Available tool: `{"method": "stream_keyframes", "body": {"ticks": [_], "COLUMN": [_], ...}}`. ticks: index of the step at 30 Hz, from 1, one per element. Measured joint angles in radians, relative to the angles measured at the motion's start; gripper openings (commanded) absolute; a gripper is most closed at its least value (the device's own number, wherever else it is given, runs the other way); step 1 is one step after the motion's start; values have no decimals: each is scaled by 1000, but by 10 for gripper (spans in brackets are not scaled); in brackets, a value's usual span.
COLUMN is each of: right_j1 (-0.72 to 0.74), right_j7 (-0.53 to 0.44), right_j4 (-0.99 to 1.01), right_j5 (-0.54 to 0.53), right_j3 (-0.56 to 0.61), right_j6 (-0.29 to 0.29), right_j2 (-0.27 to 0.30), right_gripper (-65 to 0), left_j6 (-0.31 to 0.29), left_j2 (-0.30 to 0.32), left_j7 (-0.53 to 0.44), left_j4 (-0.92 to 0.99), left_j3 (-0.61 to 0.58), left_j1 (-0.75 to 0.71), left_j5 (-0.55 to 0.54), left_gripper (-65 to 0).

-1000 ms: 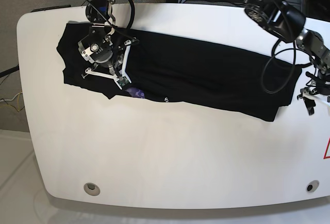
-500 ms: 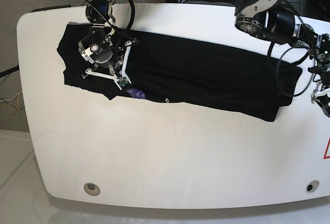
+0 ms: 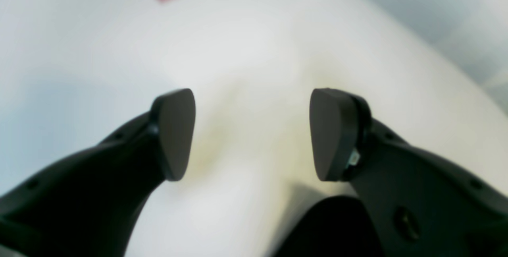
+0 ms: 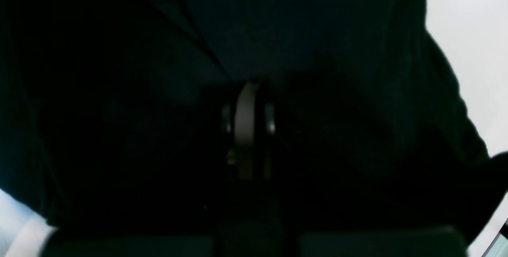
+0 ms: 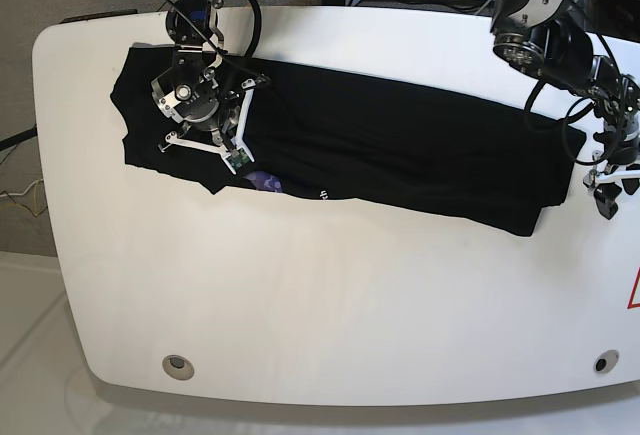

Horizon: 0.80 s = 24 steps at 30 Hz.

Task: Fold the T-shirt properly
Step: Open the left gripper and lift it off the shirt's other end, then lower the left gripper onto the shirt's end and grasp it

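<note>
Two hands are busy — the right hand (image 5: 240,158) is squeezed tight on the T-shirt (image 5: 400,155), the left hand (image 3: 252,134) is wide and empty over the tabletop (image 5: 350,295) — next it should probably grab the near end.

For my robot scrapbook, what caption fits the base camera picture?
Right gripper pins the black T-shirt on the white table; open left gripper waits beside its other end.
</note>
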<state>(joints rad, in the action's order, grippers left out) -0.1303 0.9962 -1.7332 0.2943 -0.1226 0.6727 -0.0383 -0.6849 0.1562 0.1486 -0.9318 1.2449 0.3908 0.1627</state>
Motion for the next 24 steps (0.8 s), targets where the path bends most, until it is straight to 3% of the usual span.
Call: {"method": "stream_keyframes", "body": {"ticks": [24], "right_j1": [-1], "right_j7": [-5], "right_j4": [0], "right_j5": [0], "right_j3": [0], "right_j6": [-2], "right_j2": [0], "right_gripper": [-650], "left_j6": [-5], "left_j2": [6], "left_j7": [-15], "left_j4": [12], "left_j3": [-89], "left_j1": [-26], "left_j5": [-7], "left_gripper": [-236]}}
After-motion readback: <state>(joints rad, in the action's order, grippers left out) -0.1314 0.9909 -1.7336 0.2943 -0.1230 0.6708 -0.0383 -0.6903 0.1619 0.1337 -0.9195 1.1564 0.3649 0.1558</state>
